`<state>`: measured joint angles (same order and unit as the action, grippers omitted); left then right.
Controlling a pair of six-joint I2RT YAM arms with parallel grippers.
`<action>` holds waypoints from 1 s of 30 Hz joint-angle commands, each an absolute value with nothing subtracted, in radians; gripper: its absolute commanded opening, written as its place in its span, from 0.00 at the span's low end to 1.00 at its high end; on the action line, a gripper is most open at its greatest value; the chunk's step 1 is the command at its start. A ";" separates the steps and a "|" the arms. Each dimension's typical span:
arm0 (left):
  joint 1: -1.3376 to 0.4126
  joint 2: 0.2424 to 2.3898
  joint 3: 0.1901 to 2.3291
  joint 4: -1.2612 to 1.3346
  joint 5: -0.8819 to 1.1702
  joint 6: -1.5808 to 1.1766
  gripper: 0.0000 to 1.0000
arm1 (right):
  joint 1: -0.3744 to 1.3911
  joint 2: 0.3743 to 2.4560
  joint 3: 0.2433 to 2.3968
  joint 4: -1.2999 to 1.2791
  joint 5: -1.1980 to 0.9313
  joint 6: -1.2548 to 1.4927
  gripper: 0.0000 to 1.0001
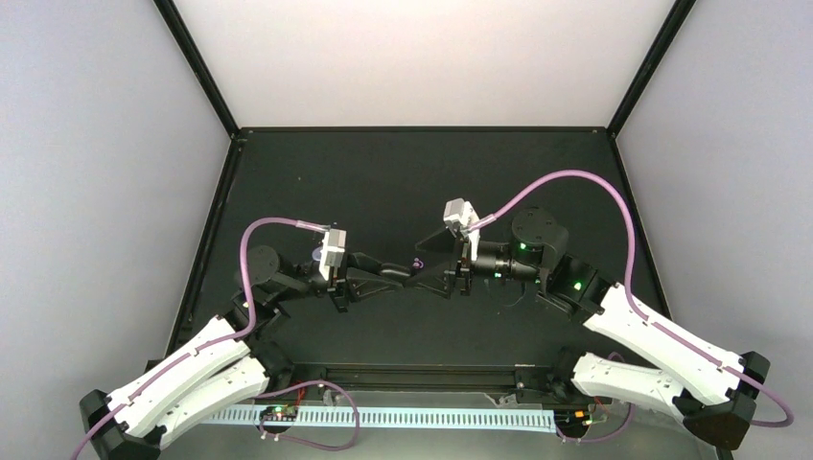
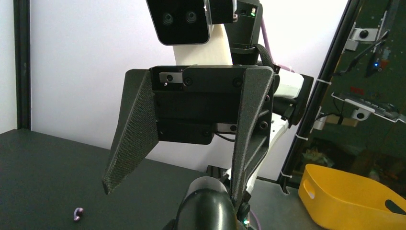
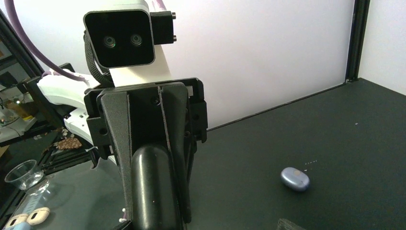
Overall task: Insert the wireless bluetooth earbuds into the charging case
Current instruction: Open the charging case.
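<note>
The left end effector [image 1: 386,274] is clamping a black charging case [image 3: 149,184] and facing the right end effector [image 2: 171,190], whose jaws are standing wide apart and gripping nothing. A purple earbud [image 2: 78,213] is lying loose on the desk [image 2: 33,172], below both end effectors and just to their far side.

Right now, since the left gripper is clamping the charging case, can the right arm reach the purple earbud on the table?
Probably yes: the right gripper is open and the purple earbud lies uncovered close by.
</note>
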<state>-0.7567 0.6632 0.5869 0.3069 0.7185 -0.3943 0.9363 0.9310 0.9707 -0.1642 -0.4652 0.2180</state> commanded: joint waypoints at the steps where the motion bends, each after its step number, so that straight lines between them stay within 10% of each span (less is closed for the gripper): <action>1: -0.755 0.664 0.625 0.302 0.761 -0.371 0.01 | 0.941 0.927 0.982 -0.165 -0.407 0.218 0.77; 30: -0.758 0.636 0.588 0.268 0.700 -0.370 0.02 | 0.942 0.875 0.953 -0.135 -0.262 0.279 0.76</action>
